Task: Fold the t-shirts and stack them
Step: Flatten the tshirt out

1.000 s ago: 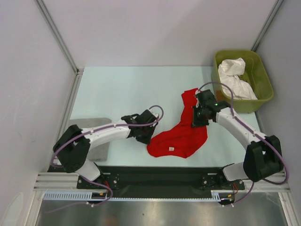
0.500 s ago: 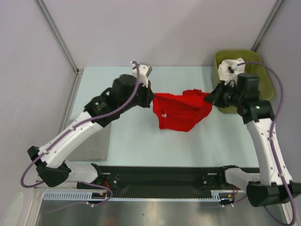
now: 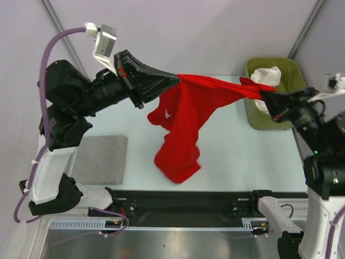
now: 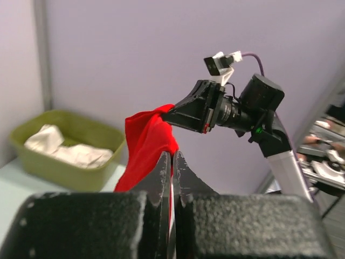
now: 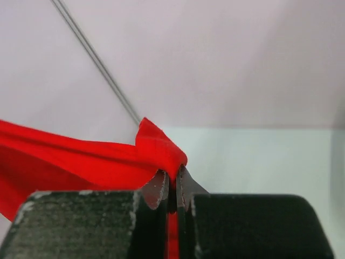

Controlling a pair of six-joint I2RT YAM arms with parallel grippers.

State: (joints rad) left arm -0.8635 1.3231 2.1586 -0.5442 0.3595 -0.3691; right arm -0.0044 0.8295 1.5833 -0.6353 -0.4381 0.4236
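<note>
The red t-shirt (image 3: 186,116) hangs in the air above the table, stretched between both grippers, its lower part drooping to near the front edge. My left gripper (image 3: 175,80) is shut on one edge of it, seen in the left wrist view (image 4: 172,155). My right gripper (image 3: 265,96) is shut on the opposite edge, seen in the right wrist view (image 5: 173,171). The red t-shirt shows in both wrist views (image 4: 145,143) (image 5: 81,162). White t-shirts (image 3: 268,81) lie crumpled in the olive-green tub (image 3: 299,78) at the back right, also in the left wrist view (image 4: 64,151).
A folded grey t-shirt (image 3: 102,159) lies at the front left of the pale table (image 3: 237,156). The tub stands against the right wall. Grey walls and metal frame posts enclose the table on three sides.
Both arms have risen high and moved apart, lifting the red t-shirt off the table. It now hangs stretched between them instead of lying bunched on the surface.
</note>
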